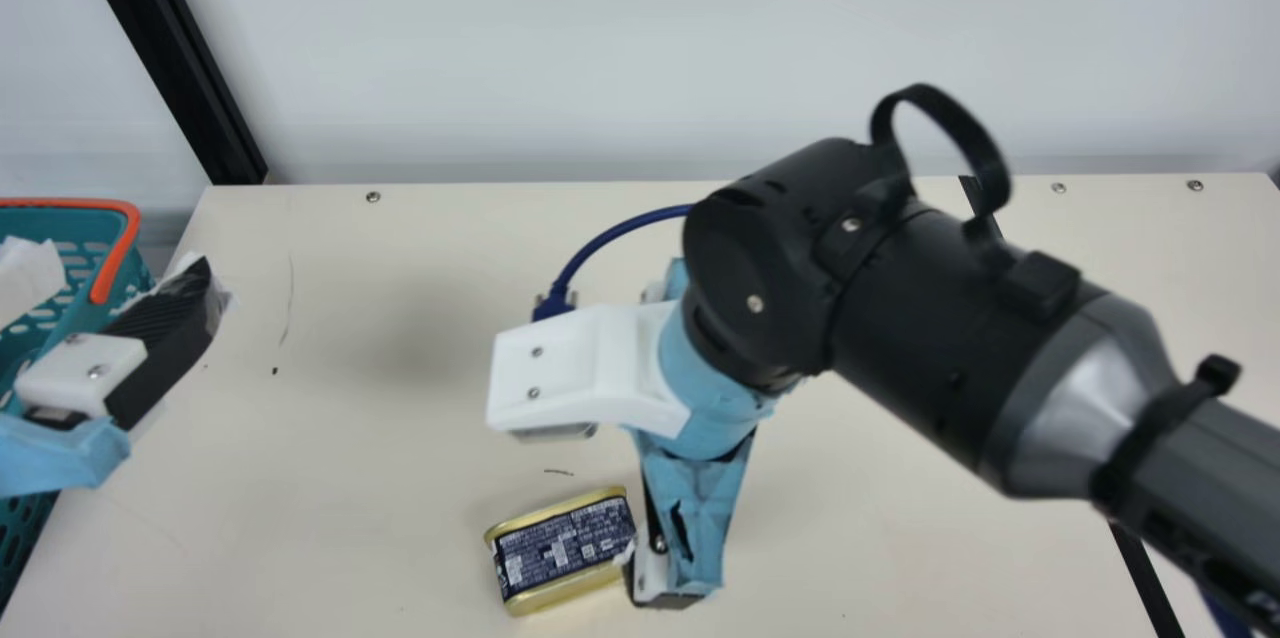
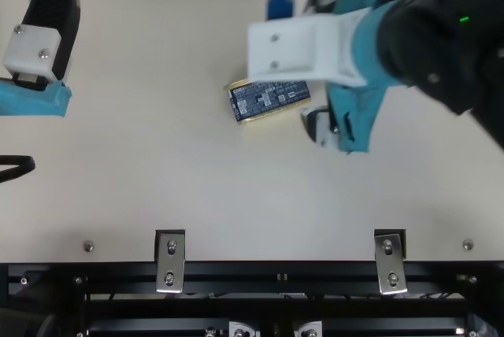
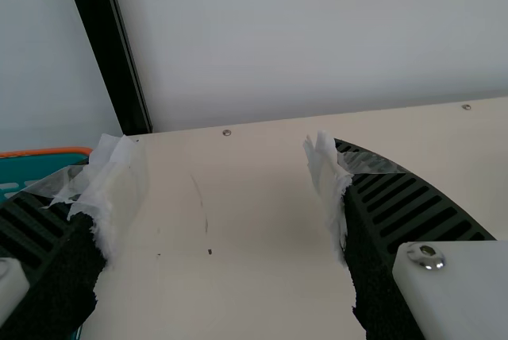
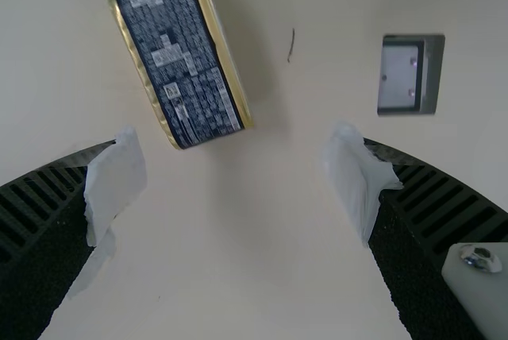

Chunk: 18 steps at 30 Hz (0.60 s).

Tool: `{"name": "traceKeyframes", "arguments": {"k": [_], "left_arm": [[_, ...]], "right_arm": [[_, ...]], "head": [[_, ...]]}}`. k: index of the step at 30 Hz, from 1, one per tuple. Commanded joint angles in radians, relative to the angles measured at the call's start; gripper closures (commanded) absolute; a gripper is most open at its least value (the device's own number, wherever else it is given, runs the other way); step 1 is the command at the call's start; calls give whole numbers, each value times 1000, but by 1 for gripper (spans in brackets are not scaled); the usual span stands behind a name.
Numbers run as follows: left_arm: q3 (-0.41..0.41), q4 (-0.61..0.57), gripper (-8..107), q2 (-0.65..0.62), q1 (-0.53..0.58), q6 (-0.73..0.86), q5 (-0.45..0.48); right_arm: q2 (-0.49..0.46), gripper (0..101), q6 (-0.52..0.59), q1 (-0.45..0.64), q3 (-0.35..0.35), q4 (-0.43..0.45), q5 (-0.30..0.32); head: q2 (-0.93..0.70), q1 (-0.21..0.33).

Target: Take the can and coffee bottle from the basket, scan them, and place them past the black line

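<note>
In the main view my right gripper (image 1: 692, 523) is just right of the can (image 1: 563, 548), which lies on the table with its dark printed label up. The top view has the can (image 2: 269, 100) left of that gripper's blue part. In the right wrist view the can (image 4: 179, 58) lies beyond the taped fingertips of my right gripper (image 4: 236, 177), spread open with bare table between them. My left gripper (image 1: 120, 283) is by the basket (image 1: 75, 206) at the main view's left. The left wrist view has my left gripper (image 3: 222, 177) open and holding nothing.
A small grey-framed scanner window (image 4: 432, 74) is set into the table near the can. The black line (image 1: 1147, 583) runs under the right arm. A blue cable (image 1: 600, 243) loops behind the right wrist. A black post (image 1: 170, 48) stands at the back left.
</note>
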State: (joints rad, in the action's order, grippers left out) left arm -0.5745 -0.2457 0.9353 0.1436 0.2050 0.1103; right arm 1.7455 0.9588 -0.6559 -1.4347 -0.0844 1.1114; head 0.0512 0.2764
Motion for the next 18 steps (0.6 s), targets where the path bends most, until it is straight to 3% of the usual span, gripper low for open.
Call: {"name": "traceKeyframes", "arguments": {"k": [1, 9, 18], "left_arm": [[0, 0, 9, 0, 0, 0, 0], [0, 0, 9, 0, 0, 0, 0], [0, 0, 9, 0, 0, 0, 0]], "right_arm": [[11, 0, 20, -23, -6, -4, -7], [54, 0, 46, -93, -13, -14, -34], [99, 0, 46, -137, 31, -9, -105]], "head": [[1, 2], [1, 2], [1, 2]]}}
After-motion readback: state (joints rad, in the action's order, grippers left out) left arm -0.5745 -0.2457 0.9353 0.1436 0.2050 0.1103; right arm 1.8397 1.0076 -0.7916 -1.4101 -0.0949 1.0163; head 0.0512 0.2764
